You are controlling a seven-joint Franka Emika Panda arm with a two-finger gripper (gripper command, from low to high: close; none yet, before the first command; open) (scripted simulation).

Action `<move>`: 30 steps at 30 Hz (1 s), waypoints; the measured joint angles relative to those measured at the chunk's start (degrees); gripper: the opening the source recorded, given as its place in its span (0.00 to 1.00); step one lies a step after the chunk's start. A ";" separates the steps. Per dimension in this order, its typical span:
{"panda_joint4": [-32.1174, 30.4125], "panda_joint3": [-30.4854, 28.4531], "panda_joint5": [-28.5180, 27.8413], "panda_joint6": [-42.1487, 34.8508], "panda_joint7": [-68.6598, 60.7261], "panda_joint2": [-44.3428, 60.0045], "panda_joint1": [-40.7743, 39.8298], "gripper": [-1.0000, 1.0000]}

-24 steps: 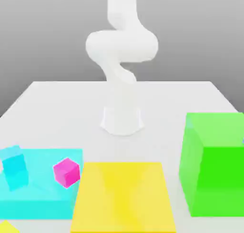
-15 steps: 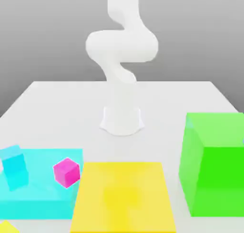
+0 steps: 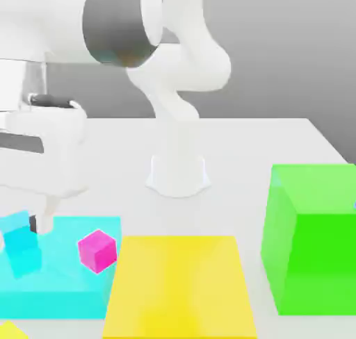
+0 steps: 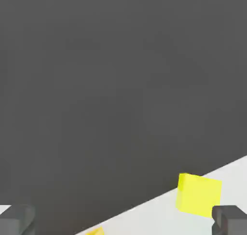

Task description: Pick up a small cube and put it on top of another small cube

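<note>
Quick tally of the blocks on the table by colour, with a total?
Cyan: 2, small cyan cube and cyan slab
Yellow: 2, small yellow cube and yellow slab
Magenta: 1, magenta cube
Green: 1, green block
Total: 6

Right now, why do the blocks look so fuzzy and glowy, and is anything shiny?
Exterior view: soft edges all round, and the green block and yellow slab look bright and flat, with faint shadows on the table. Hand view: the small yellow cube is evenly lit against a plain dark background, with no glare.
</note>
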 joint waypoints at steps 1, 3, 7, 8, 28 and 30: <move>0.40 -0.21 0.41 0.37 -0.05 2.10 -0.44 0.50; 1.21 -0.58 1.21 1.10 -0.13 6.30 -1.50 0.50; 2.81 -1.16 2.69 2.55 -0.22 14.69 -3.80 0.50; 3.22 -1.25 3.04 2.98 -0.24 16.78 -4.38 0.50; -2.82 -2.03 2.44 2.06 1.92 10.99 -3.19 0.00; -6.25 -2.39 1.52 1.39 3.37 6.82 -2.27 0.00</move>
